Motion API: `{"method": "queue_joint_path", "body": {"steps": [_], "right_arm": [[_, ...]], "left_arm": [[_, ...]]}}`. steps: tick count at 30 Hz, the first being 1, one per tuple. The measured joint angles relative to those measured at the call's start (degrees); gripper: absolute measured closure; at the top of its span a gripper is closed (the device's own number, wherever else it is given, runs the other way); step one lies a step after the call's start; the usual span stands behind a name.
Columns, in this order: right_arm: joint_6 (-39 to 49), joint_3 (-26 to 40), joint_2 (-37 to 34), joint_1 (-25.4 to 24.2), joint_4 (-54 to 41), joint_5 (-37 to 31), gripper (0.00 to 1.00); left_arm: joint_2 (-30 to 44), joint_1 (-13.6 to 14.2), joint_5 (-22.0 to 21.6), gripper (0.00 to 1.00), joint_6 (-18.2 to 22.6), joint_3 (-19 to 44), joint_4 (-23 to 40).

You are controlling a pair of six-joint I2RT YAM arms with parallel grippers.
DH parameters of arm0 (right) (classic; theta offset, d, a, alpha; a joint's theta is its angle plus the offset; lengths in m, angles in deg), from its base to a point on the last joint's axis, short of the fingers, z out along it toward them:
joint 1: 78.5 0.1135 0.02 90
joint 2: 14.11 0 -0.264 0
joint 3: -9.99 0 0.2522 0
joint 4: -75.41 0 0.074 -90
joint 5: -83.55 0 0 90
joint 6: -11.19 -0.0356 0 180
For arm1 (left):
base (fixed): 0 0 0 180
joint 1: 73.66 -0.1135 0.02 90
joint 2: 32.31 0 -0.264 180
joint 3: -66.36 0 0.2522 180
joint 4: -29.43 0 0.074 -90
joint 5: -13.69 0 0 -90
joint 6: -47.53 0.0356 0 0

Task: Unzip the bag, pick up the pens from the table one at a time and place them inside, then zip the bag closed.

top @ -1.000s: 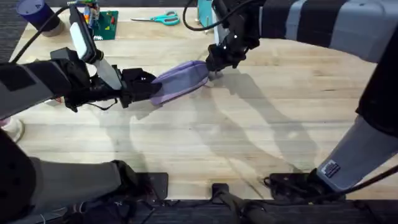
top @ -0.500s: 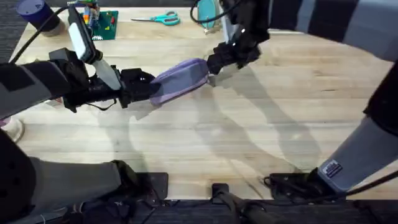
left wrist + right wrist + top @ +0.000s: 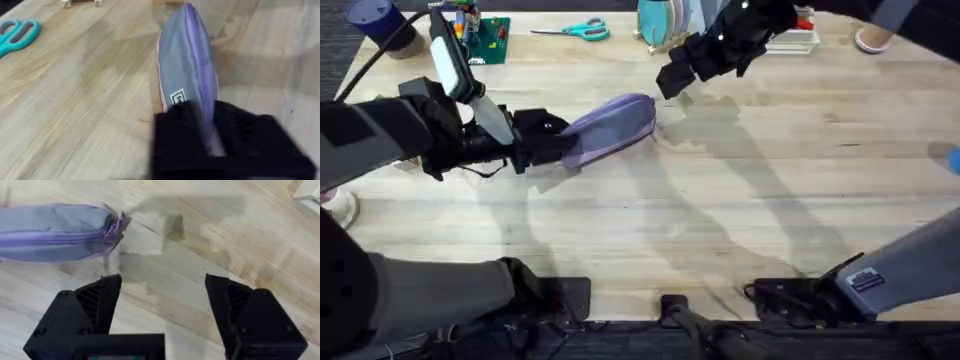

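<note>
Pale wooden planks make up the table (image 3: 740, 210), and a wide bare stretch of it is seen in front of and to the right of the bag (image 3: 610, 125). Clutter is kept to the far edge: teal-handled scissors (image 3: 582, 30) lie near the far rim, a green baseplate with toy bricks lies toward the far left corner, and a rack of coloured plates is placed just behind the right arm's reach.

Lavender-purple fabric is shown on the bag, an elongated rounded pouch lying left of the table's centre, angled from near left to far right. Its zipper line is seen running along the top, closed as far as can be seen, and a small fabric tab sticks out at the far-right end.

The left gripper (image 3: 545, 140) is stretched in low from the left edge, and its black fingers (image 3: 180, 130) are clenched on the bag's near-left end. The right gripper (image 3: 677, 78) is held above the table just beyond the bag's far-right end, apart from it, with its jaws spread wide and nothing between them.
</note>
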Motion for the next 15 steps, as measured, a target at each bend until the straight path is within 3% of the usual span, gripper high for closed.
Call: {"method": "queue_joint_path", "body": {"steps": [5,7,15], "right_arm": [[1.0,0.0,-0.1,0.0,0.0,0.0,0.005],[1.1,0.0,-0.1,0.0,-0.1,0.0,0.006],[1.9,0.0,-0.1,0.0,-0.1,0.0,0.005]], "left_arm": [[0.0,-0.4,-0.1,0.071,-0.2,0.0,0.0],[0.0,-0.4,-0.1,0.013,-0.4,0.0,0.0],[-0.1,-0.4,-0.1,0.008,-0.4,0.0,-0.2]]}}
